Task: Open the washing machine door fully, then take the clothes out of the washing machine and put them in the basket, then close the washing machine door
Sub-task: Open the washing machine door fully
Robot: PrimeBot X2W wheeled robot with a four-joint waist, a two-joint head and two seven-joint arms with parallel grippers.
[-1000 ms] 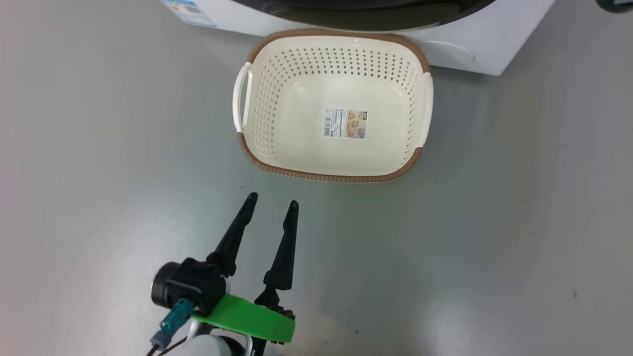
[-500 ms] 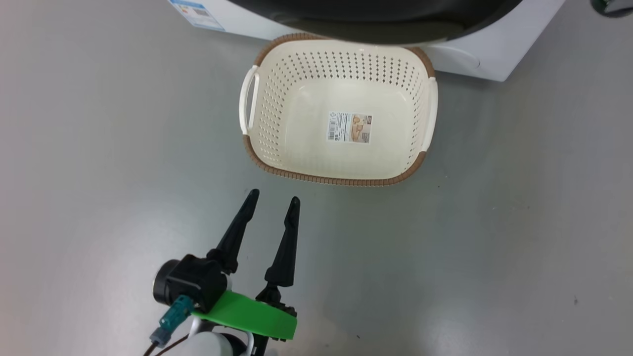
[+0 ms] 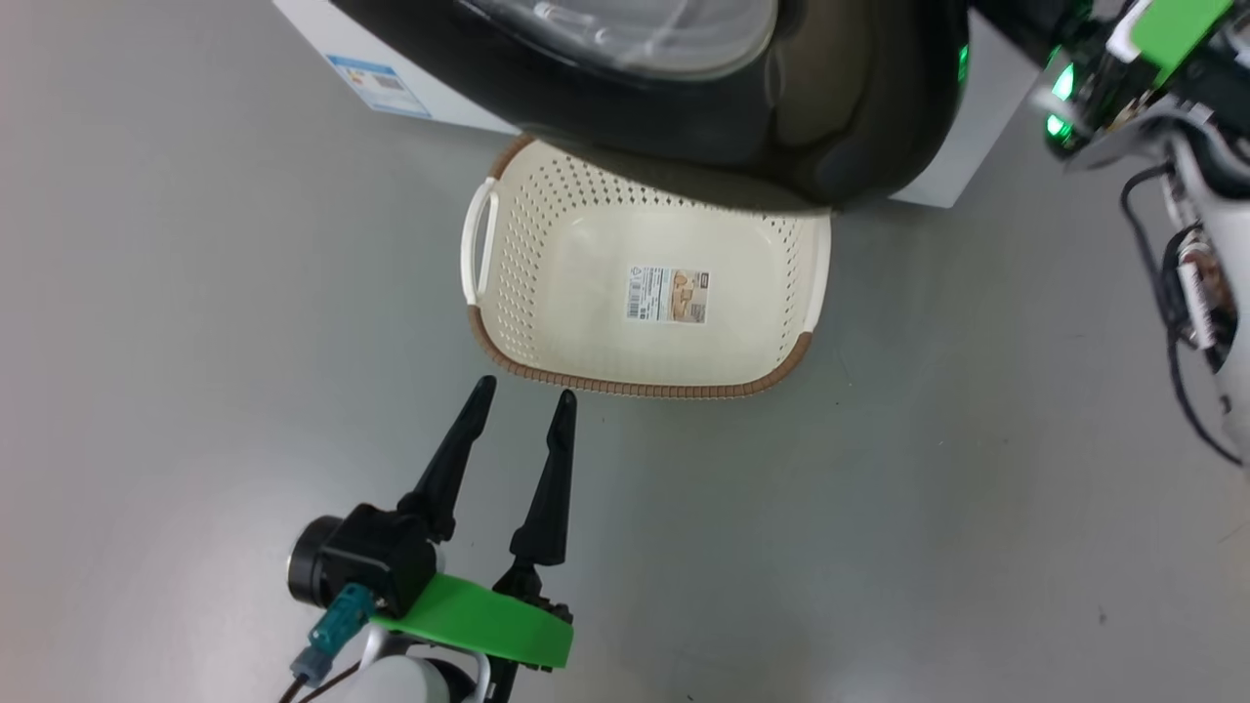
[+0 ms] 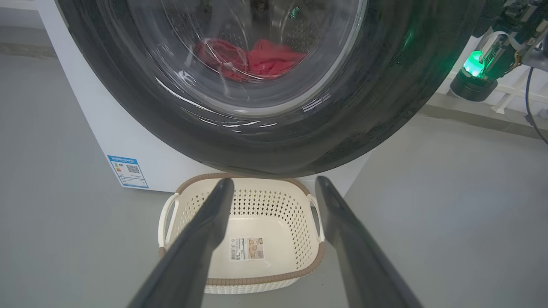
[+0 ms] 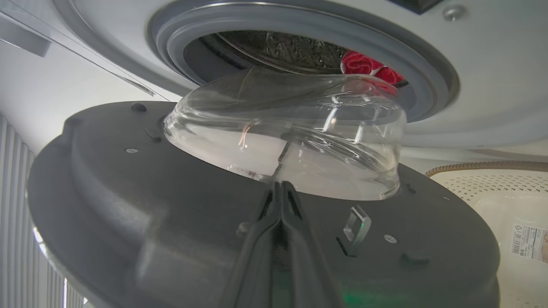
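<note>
The left hand (image 3: 524, 398) hovers over the grey floor (image 3: 928, 537) with its two fingers spread wide and nothing between them, just before the near rim of the basket (image 3: 635, 388). The washing machine door (image 3: 859, 127) stands partly open above the basket's far end. The right hand (image 5: 281, 190) has its fingers pressed together, gripping nothing, at the door's inner face beside the glass bowl (image 5: 291, 137). The clothes (image 4: 265, 60) lie in the drum of the washing machine (image 4: 115, 132).

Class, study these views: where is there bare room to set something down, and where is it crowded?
Bare floor lies wide to the left and right of the basket. The basket's inside is bare but for its label. Crowded: the basket's far end, overhung by the door, and its near rim, close to the open left gripper.
</note>
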